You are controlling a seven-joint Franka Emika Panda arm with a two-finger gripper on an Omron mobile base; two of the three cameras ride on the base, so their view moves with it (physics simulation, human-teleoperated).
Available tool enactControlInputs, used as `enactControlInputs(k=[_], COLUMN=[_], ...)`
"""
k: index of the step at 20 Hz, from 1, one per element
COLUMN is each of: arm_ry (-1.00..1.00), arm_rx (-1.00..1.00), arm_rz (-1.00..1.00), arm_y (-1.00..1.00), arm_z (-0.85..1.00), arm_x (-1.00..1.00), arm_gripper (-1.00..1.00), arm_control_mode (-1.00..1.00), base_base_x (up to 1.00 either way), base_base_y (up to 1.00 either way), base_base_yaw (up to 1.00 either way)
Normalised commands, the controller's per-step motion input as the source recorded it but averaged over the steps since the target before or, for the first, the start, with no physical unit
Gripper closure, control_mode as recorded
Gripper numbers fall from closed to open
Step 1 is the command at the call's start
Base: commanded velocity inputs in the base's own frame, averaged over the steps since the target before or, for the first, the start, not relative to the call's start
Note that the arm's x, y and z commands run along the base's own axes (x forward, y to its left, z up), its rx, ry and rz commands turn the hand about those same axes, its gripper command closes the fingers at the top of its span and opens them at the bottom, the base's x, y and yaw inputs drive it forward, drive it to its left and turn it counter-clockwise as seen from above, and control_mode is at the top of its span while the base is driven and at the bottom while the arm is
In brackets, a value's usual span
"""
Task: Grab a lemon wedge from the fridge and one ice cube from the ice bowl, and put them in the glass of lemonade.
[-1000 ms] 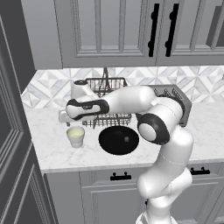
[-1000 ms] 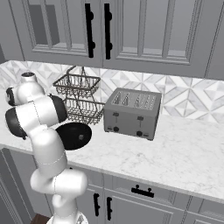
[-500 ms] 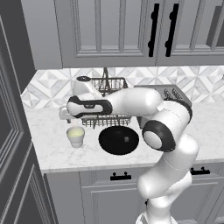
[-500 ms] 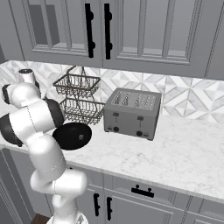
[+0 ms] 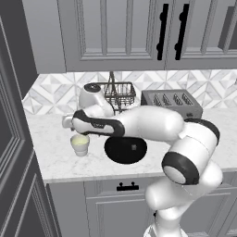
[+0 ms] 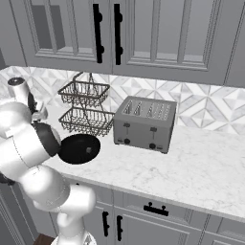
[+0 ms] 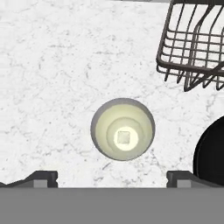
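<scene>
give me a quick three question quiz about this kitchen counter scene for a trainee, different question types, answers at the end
1. True or false: the end effector is clamped on the glass of lemonade.
2. Multiple choice: what stands right of the ice bowl in the right base view? A) a kettle B) the toaster C) a sink
3. Fill in: in the hand view, a small pale ____ shape shows in the middle of the lemonade.

Key
1. False: its tips stand wide apart above the glass, holding nothing.
2. B
3. square
</scene>
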Motion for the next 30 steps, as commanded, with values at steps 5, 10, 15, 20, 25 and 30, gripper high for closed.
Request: enactControlInputs(k=[5,10,15,20,25,30], arm_ry=[-0.1,0.06,0.15,0.09,-0.03,0.0], arm_rx=[0.04,0.0,-0.05,-0.01,0.0,0.0], arm_rz=[-0.02,0.0,0.0,-0.01,-0.06,-0.08], arm_y=[-0.48,-0.97,-1.0,-1.0,-0.58,0.01], arm_z=[0.02,0.3,0.76,0.25,-0.09,0.0], arm_x=[-0.45,-0.32,-0.56,-0.91,-0.89,-0.05], arm_gripper=[-1.0,-1.0,-1.0,-1.0,-1.0,-1.0], arm_control_mode=[-1.0,-1.0,-1.0,-1.0,-1.0,-1.0], base_base_x=[0.0,0.0,0.0,0.0,0.0,0.0], base_base_y=[0.0,0.0,0.0,0.0,0.0,0.0], base_base_yaw=[0.0,0.0,0.0,0.0,0.0,0.0])
